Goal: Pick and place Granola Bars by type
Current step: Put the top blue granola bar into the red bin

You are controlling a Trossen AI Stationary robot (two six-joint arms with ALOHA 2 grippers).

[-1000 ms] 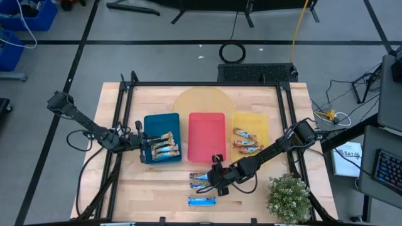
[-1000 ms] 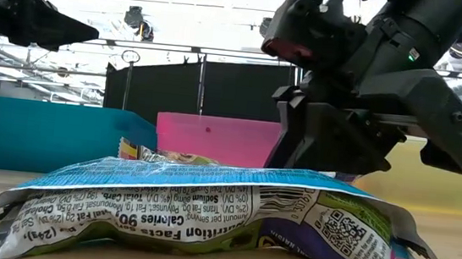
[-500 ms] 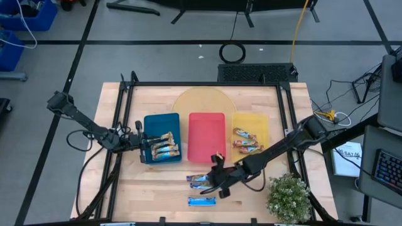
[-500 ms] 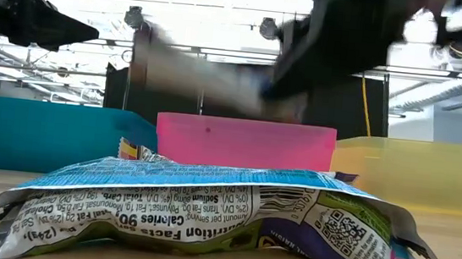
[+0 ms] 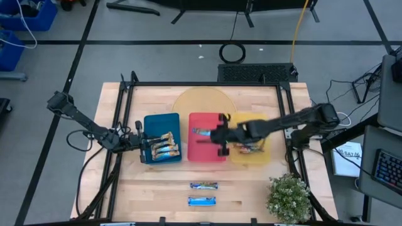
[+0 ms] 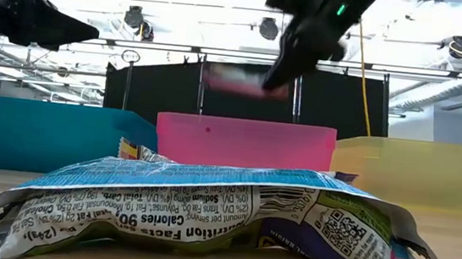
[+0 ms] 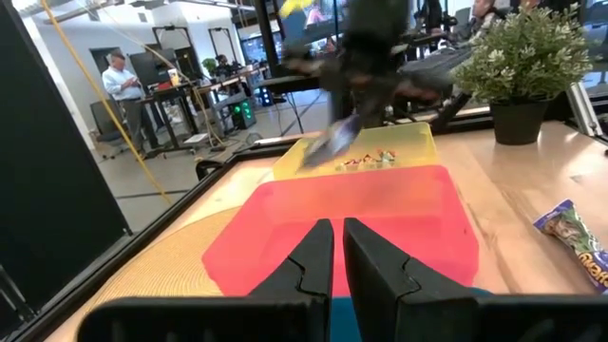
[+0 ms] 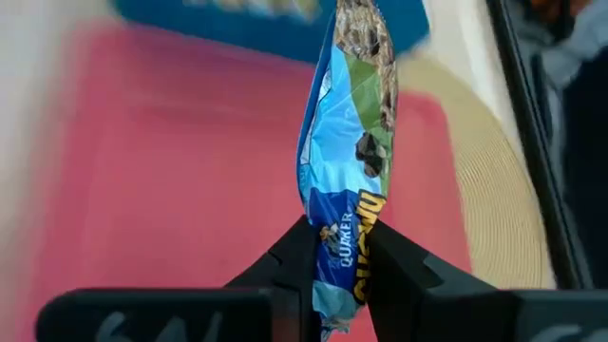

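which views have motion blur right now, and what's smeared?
Low view: right gripper and the blue-white bar it carries are smeared; the bar on the table up close is sharp. Left wrist view: right arm blurred above the red tray, left gripper's fingers crisp. Right wrist view: held bar sharp, trays behind soft. High view: right arm slightly streaked.

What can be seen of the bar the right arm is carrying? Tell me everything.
The blue-white granola bar is a slim foil-like packet, blue with white and green patches, a photo of oats at one end and yellow lettering near the other. It looks sealed and slightly crinkled. The right gripper pinches it by the lettered end, jaws closed on it, so the rest sticks out freely. It hangs in the air above the red tray, touching nothing else.
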